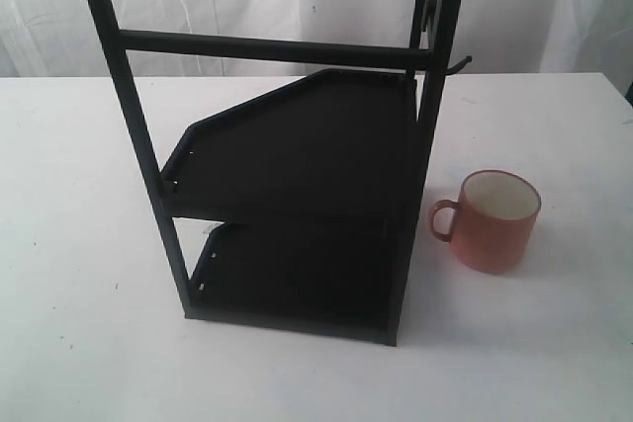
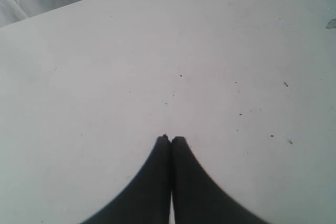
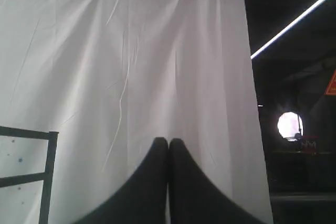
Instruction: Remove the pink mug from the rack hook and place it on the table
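Note:
The pink mug (image 1: 496, 220) stands upright on the white table (image 1: 79, 244), just right of the black rack (image 1: 297, 155), its handle turned toward the rack's post and its cream inside showing. The rack hook (image 1: 458, 65) juts bare from the upper right corner post. Neither gripper shows in the exterior view. My left gripper (image 2: 171, 139) is shut and empty over bare tabletop (image 2: 105, 66). In the right wrist view my right gripper (image 3: 168, 141) is shut and empty, facing a white curtain, with a corner of the rack frame (image 3: 47, 177) to one side.
A white curtain (image 1: 554, 7) hangs behind the table. The rack's two black shelves (image 1: 307, 150) hold nothing. Beyond the curtain's edge the right wrist view shows a dark room with a light strip (image 3: 294, 22).

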`<action>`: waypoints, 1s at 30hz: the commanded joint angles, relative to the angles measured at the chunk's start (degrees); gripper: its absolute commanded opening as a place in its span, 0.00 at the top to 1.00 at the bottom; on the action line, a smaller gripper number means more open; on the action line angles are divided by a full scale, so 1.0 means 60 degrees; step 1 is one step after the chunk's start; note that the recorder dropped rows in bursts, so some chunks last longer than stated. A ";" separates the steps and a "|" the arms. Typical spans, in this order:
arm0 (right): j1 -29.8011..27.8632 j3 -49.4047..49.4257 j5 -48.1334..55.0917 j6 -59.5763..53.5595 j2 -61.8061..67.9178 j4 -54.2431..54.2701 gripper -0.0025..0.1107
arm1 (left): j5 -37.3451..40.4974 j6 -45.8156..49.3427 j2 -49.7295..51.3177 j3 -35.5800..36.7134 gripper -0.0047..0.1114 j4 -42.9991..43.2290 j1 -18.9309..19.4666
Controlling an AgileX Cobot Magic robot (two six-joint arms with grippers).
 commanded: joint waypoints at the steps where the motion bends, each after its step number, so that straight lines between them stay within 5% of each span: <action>1: -0.0273 0.0105 -0.0909 0.0906 -0.0048 -0.0439 0.98 | -0.0061 -0.0099 -0.0038 0.0006 0.96 -0.0026 0.0030; 3: -0.0188 0.0455 -0.1997 -0.0008 -0.0048 -0.0011 0.98 | -0.0061 -0.0099 -0.0038 0.0006 0.96 -0.0026 0.0030; 9: 0.1988 0.0455 0.1697 -0.3294 -0.0048 0.2417 0.98 | -0.0061 -0.0099 -0.0038 0.0006 0.96 -0.0026 0.0030; 17: 0.2261 0.0455 0.8047 -0.3413 -0.0048 0.2127 0.98 | -0.0061 -0.0099 -0.0038 0.0006 0.96 -0.0026 0.0030; 30: 0.2261 0.0455 0.7854 -0.3921 -0.0048 0.2146 0.98 | -0.0027 -0.0099 -0.0038 0.0006 0.96 -0.0026 0.0030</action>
